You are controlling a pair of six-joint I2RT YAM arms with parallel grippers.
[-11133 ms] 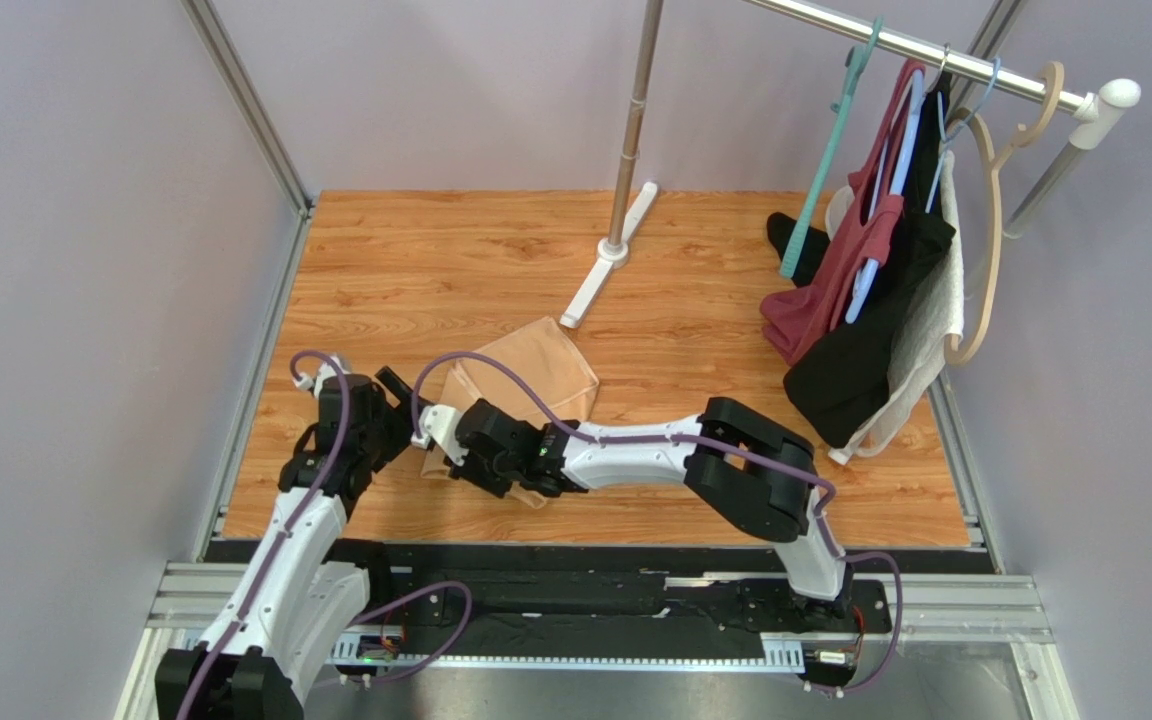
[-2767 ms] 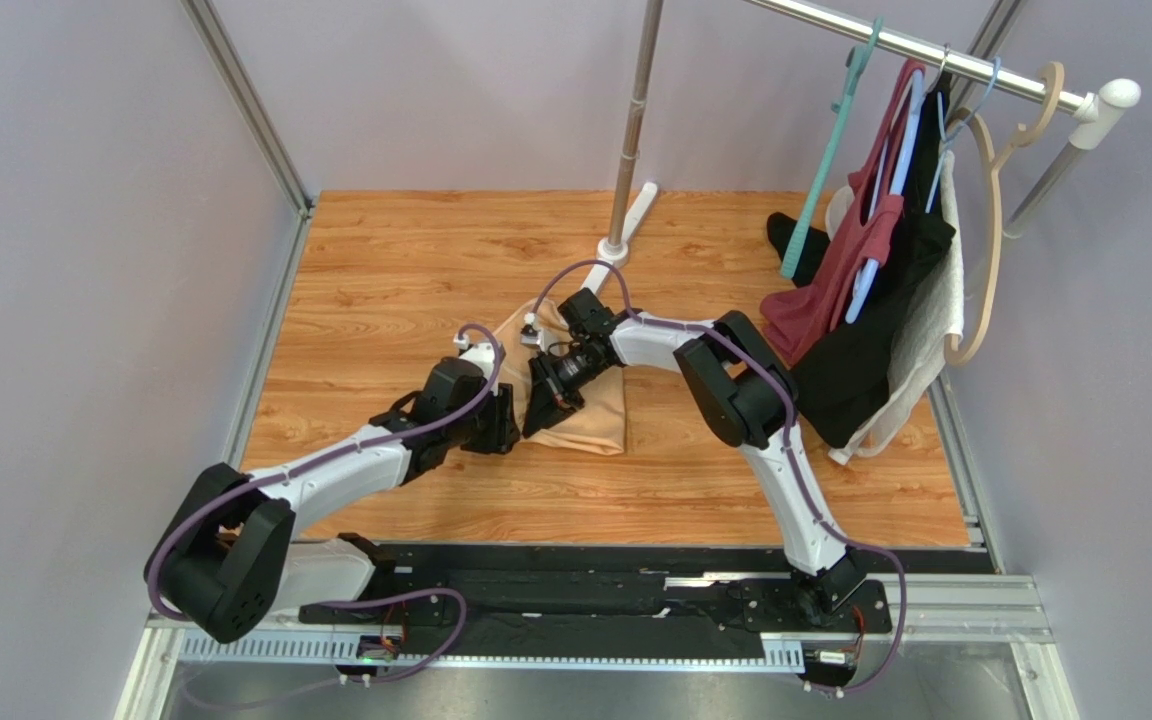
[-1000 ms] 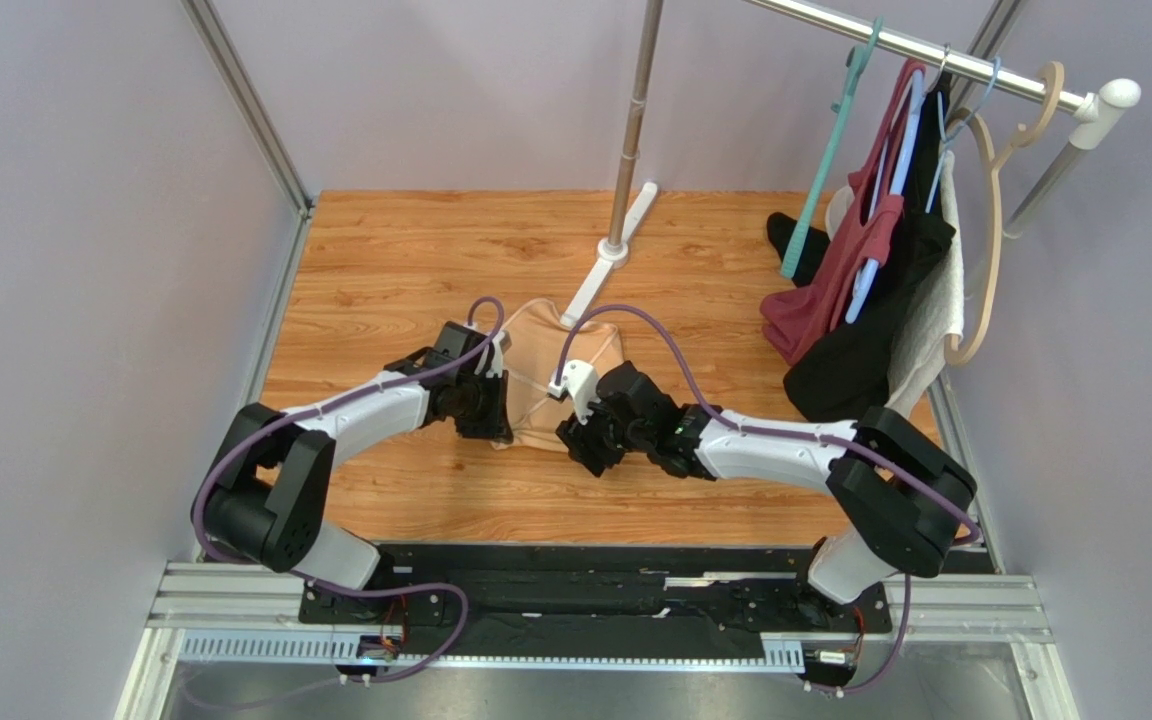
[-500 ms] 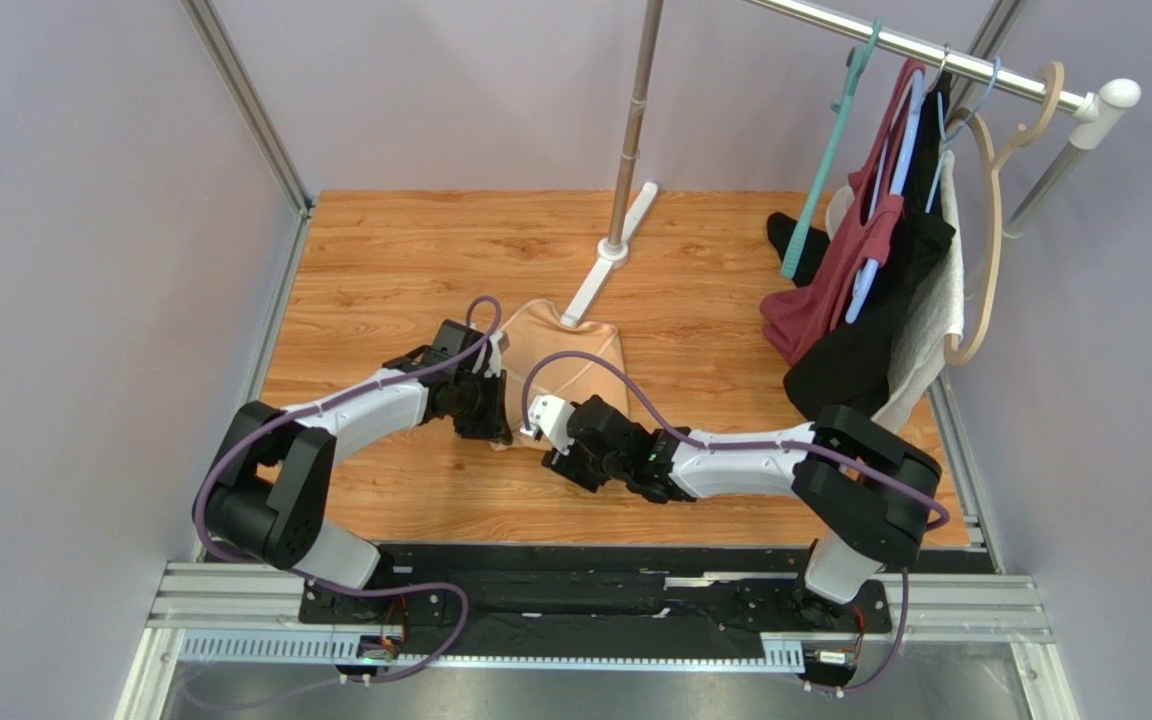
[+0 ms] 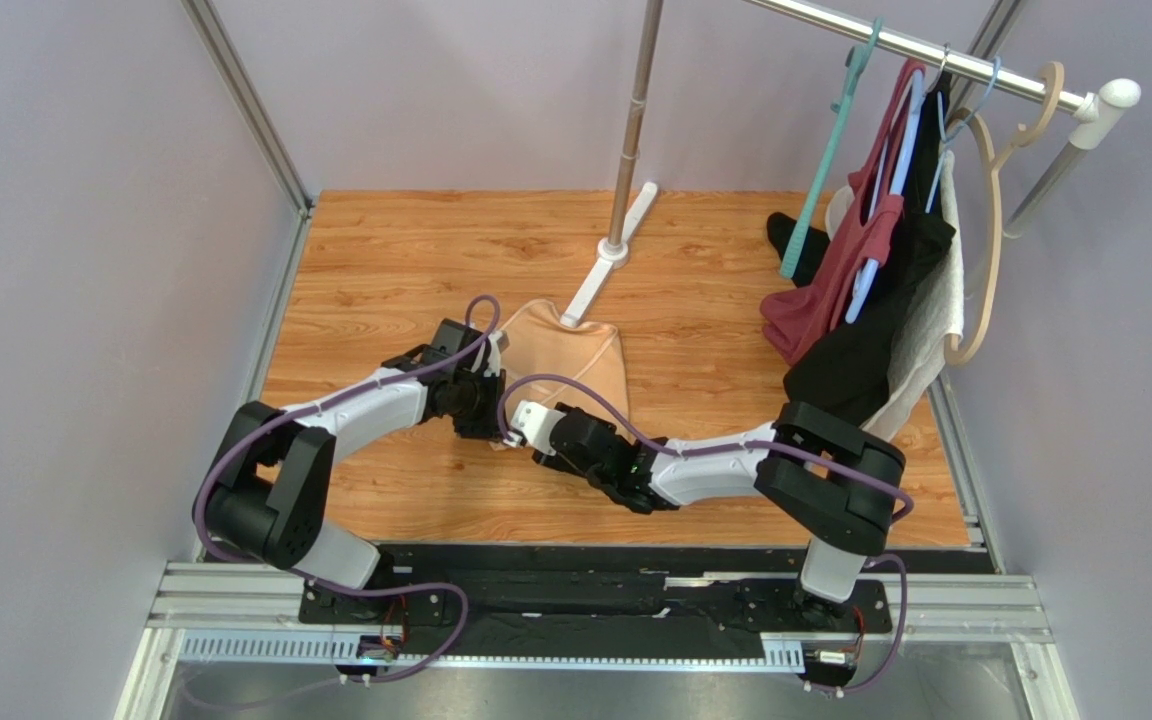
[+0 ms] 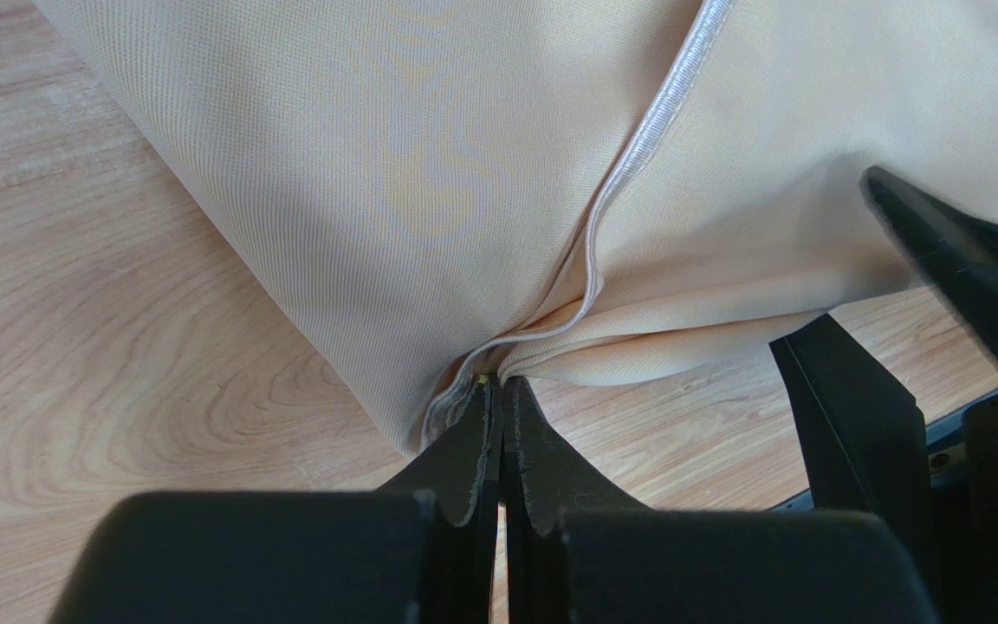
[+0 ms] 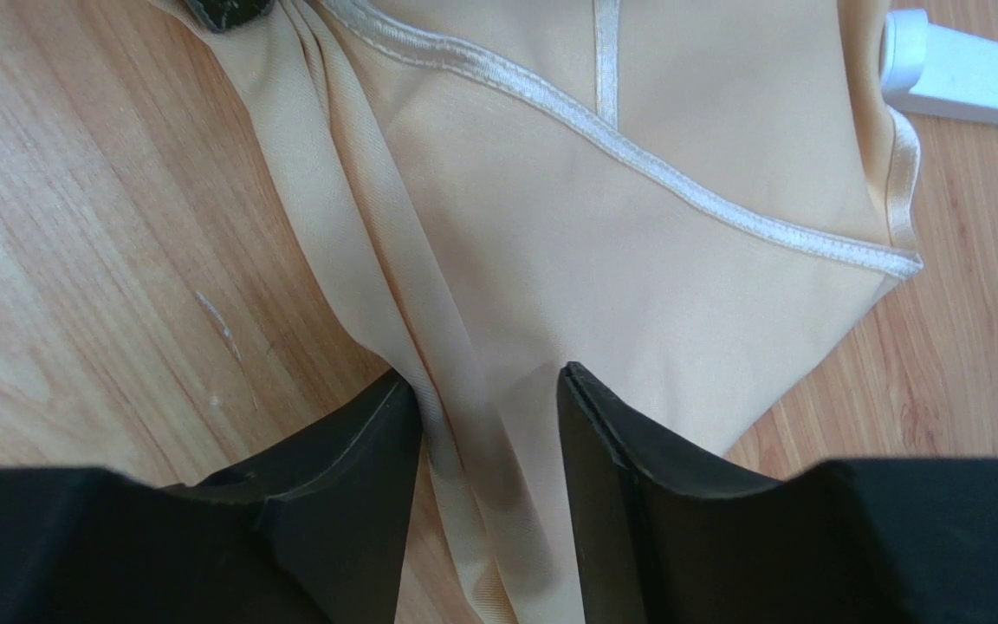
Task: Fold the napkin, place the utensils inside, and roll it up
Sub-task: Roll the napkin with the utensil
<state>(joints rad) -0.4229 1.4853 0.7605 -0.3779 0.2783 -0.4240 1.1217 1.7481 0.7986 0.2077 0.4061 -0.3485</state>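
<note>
pole (image 5: 632, 135) upright on white foot (image 5: 593, 287) | hung garments (image 5: 853, 285) far right | wood table (image 5: 387, 255)

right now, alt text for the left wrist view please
The left gripper, jaws shut, pinches the white-hemmed edge of the peach napkin, which spreads across the top of the view on a wood table. The right gripper pokes in at the right, jaws apart, by the napkin's edge.

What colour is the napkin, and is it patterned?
Plain peach-tan napkin, no pattern; it shows best in the left wrist view.
</note>
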